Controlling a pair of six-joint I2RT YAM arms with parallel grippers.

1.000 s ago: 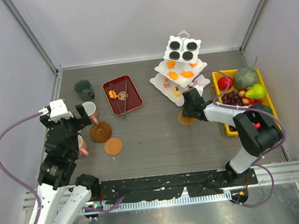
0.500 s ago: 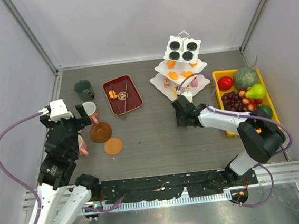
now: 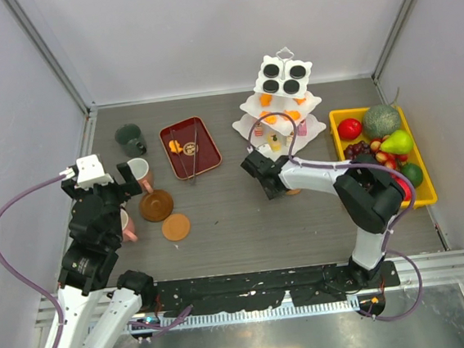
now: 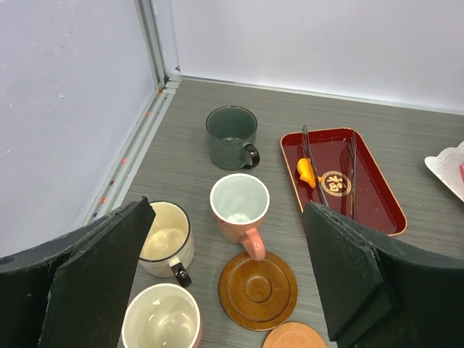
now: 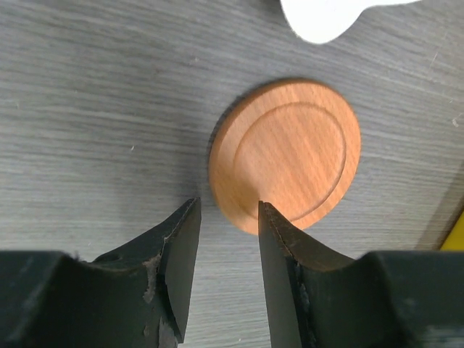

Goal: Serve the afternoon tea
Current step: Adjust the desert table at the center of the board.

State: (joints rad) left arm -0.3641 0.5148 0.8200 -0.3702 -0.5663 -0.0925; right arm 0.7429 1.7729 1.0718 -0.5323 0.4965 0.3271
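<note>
Lying flat on the grey table (image 3: 229, 224), a light brown coaster (image 5: 290, 156) is seen just ahead of the right gripper (image 5: 228, 210). The jaws of that gripper are parted by a narrow gap. Bare table and the near rim of the coaster show through the gap, and nothing is clamped. One fingertip (image 5: 267, 217) overlaps the coaster's near edge in the wrist view; whether it touches cannot be told. A corner of the white three-tier stand (image 3: 280, 116) is found close beyond the coaster, a strip of table between them. From above, the coaster is largely hidden beneath the right forearm, between the gripper and the yellow tray (image 3: 425, 196) of fruit. Black round sweets (image 3: 282, 75) are carried on the stand's top tier and orange sweets (image 3: 268, 100) on the tier below.

The left gripper (image 4: 228, 210) is held wide open above the left side of the table, with nothing grasped. Framed between its fingers are a dark green mug (image 4: 232, 136), a pink mug (image 4: 239, 206), a cream mug (image 4: 165, 239) and a fourth mug (image 4: 161, 319), all upright. A dark brown coaster (image 4: 257, 288) is set just beside the pink mug's handle, and a paler coaster (image 4: 293, 337) nearer the camera. A dark red tray (image 4: 366, 196) with metal tongs (image 4: 312, 159) and one orange sweet (image 4: 307, 172) lies near the mugs.
</note>
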